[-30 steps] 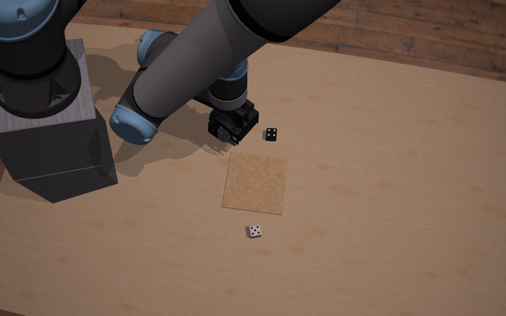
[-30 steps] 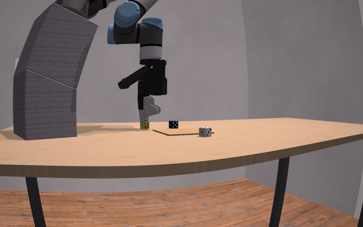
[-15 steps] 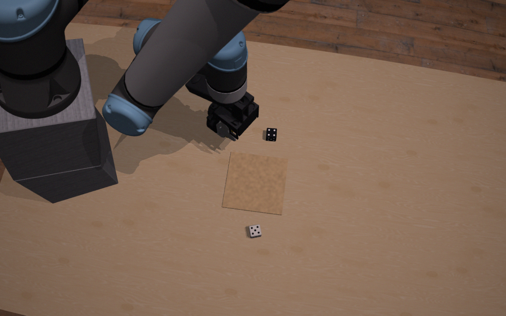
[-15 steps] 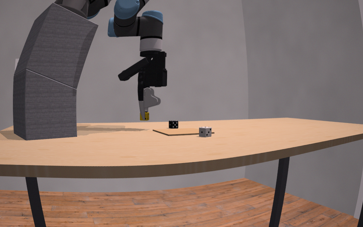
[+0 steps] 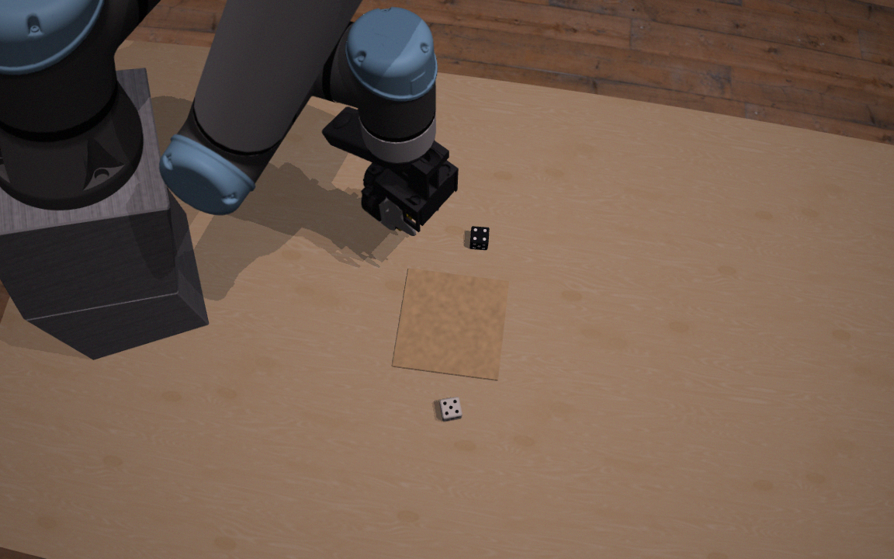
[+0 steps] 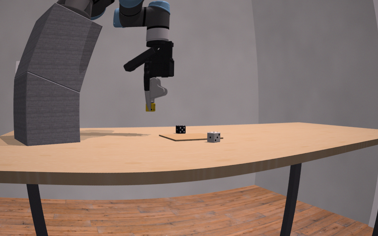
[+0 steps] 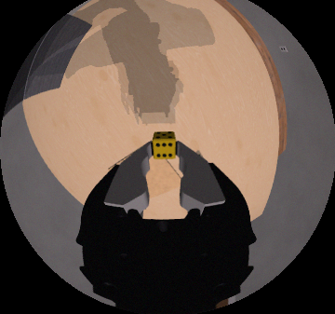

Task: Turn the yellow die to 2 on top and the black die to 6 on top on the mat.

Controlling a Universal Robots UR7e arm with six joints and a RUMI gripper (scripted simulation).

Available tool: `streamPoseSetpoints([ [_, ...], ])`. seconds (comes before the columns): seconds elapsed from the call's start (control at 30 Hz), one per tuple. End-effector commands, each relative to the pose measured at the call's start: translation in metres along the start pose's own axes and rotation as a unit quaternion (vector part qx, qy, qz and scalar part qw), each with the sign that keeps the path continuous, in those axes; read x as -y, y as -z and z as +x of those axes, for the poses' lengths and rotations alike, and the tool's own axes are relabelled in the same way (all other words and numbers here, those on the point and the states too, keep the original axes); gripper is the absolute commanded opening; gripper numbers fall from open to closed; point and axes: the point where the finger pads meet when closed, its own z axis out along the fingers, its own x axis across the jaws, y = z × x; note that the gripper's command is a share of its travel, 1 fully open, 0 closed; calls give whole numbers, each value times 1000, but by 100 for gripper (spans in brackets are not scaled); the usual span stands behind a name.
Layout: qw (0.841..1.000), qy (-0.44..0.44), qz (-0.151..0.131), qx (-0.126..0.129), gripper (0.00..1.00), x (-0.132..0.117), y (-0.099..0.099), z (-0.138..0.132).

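Observation:
My gripper [image 5: 410,221] [image 6: 150,107] [image 7: 164,142] is shut on the yellow die [image 6: 153,107] [image 7: 164,151] and holds it well above the table, beyond the mat's back left corner. The wrist view shows the die's 6 face large and its 5 face above that; its underside is hidden. The black die [image 5: 479,237] [image 6: 180,129] sits flat on the table behind the mat [image 5: 450,323] [image 6: 181,138], off it, with 4 on top. The white die [image 5: 450,407] [image 6: 213,137] sits flat on the table in front of the mat, off it, with 5 on top.
The robot's grey pedestal [image 5: 89,271] [image 6: 49,111] stands on the left part of the table [image 5: 679,417] [image 6: 119,158]. The arm reaches over the table's back left part. The table's back edge lies beyond the black die.

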Motion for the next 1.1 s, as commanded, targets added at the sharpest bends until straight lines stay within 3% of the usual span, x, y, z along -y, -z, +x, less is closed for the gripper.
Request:
streamPoseSetpoints([
  [0.0, 1000, 0, 1, 0, 6, -1, 10, 0],
  [0.4, 1000, 0, 1, 0, 6, -1, 27, 0],
  [1.07, 1000, -4, 1, 1, 6, -6, 25, 9],
])
